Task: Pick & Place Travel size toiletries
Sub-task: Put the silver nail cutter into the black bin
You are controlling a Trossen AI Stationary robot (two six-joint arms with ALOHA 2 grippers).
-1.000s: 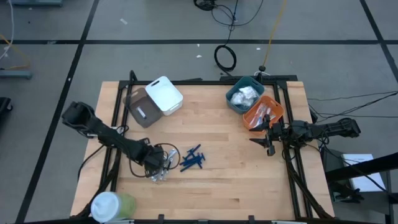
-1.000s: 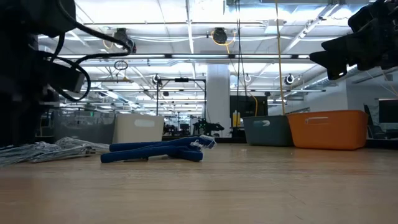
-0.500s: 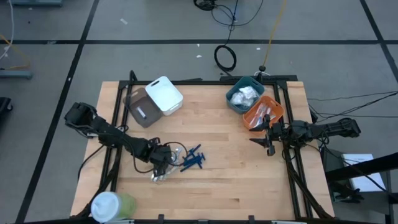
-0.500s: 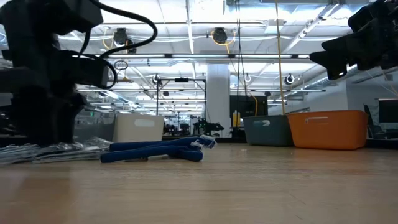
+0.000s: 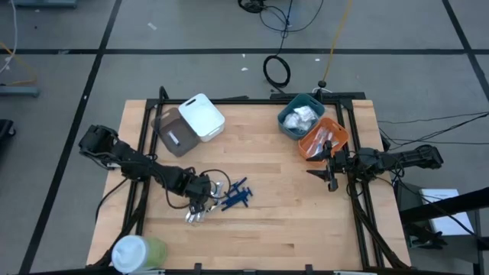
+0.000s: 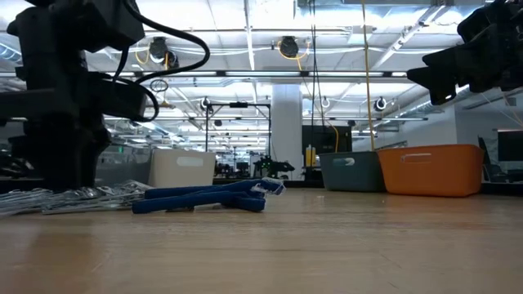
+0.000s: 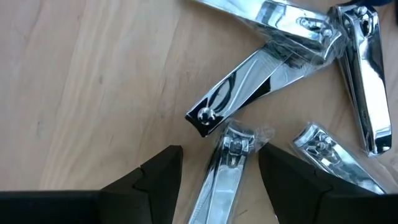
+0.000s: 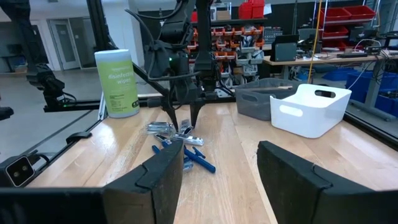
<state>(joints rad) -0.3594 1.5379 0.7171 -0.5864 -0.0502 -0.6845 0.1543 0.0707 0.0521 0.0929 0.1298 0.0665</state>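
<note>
Spread jaws on your left gripper point(image 7: 219, 163) now straddle one wrapped nail clipper point(image 7: 225, 168) in the silver pile point(image 5: 203, 200); a second ago that gripper sat further back, so you've closed in for a pick. The blue sticks point(image 5: 235, 196) lie just beyond those jaws. Your right gripper point(image 8: 219, 163) waits, fingers apart, beside the orange bin point(image 5: 324, 138). Whether the left fingertips touch the table is hidden.

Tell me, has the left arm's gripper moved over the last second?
Yes. The left gripper slid along the table toward the blue sticks, away from the green cup, and now stands with open jaws over the silver clippers.
</note>
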